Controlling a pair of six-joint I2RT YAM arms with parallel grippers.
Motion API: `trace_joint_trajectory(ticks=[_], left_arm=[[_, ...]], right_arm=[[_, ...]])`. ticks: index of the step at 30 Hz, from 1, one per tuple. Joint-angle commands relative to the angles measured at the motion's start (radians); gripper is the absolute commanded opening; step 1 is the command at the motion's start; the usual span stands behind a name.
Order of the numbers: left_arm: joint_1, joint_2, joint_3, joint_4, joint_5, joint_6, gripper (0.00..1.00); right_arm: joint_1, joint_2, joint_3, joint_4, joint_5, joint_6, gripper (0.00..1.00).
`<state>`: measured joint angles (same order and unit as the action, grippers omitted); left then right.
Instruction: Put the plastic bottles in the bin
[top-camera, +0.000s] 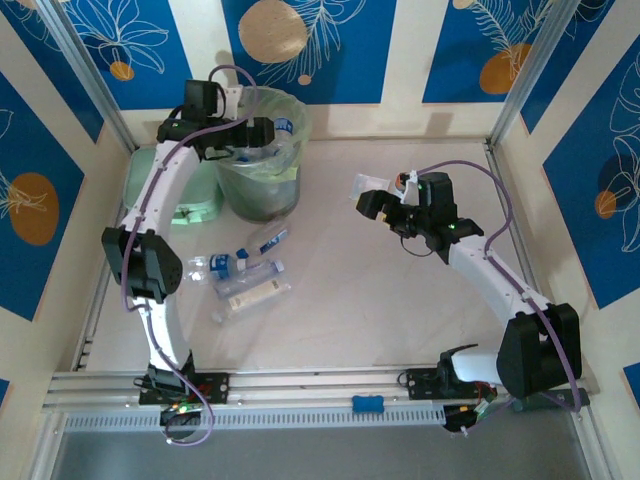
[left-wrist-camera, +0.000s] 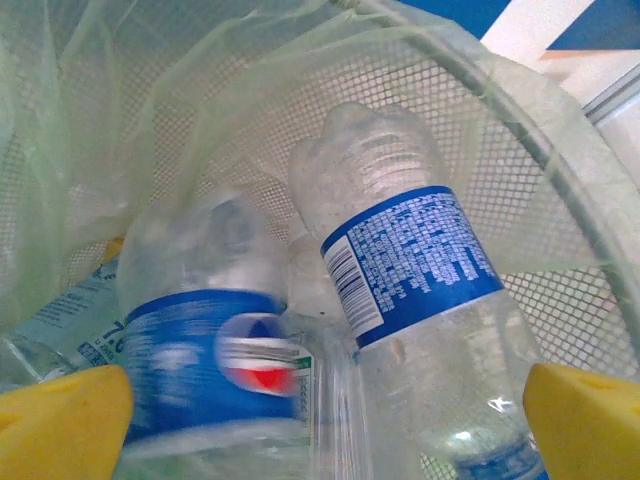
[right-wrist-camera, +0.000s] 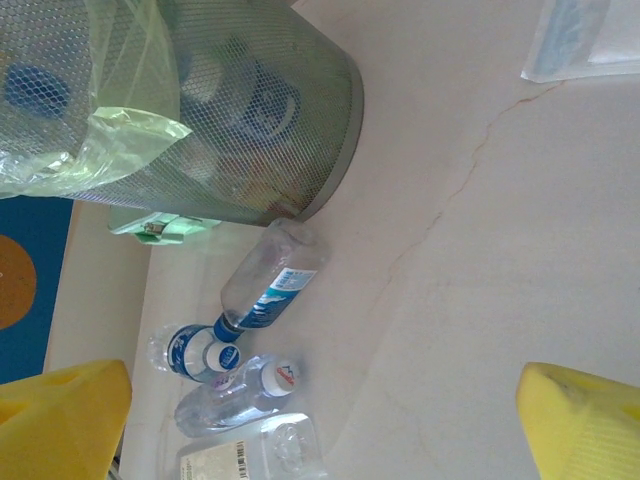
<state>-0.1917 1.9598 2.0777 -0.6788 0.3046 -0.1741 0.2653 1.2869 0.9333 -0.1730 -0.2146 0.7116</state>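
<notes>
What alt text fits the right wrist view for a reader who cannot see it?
A mesh bin with a pale green liner stands on a pale table, with bottles showing through its wall. Several clear bottles lie loose on the table beside it. The right hand is open, its yellow fingers at the bottom corners.

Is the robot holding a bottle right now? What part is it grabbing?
Nothing is held. The left gripper is open over the bin, plastic bottles lying loose inside. The right gripper is open above the table, nothing between its fingers.
</notes>
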Motion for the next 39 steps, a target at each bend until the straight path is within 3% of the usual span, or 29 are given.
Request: trace_joint_trajectory(ticks=[1, 7, 19, 30, 39], left_arm=[[0.002, -0.071, 0.026, -0.024, -0.004, 0.006, 1.00], [0.002, -0.239, -0.127, 0.040, 0.004, -0.017, 1.00], [0.002, -0.766, -0.928, 0.465, -0.044, -0.242, 1.00], [-0.010, -1.067, -1.384, 0.437, -0.087, -0.382, 1.00], [-0.057, -1.075, -1.523, 0.439, -0.090, -0.456, 1.00]], right_arm=[[0.013, 0.011, -0.004, 0.013, -0.026, 0.006, 0.99], [0.027, 0.034, -0.002, 0.031, -0.032, 0.017, 0.99], [0.080, 0.097, 0.035, 0.049, -0.023, 0.029, 0.99], [0.131, 0.217, 0.096, 0.059, -0.049, 0.060, 0.99], [0.150, 0.269, 0.147, 0.063, -0.093, 0.088, 0.99]])
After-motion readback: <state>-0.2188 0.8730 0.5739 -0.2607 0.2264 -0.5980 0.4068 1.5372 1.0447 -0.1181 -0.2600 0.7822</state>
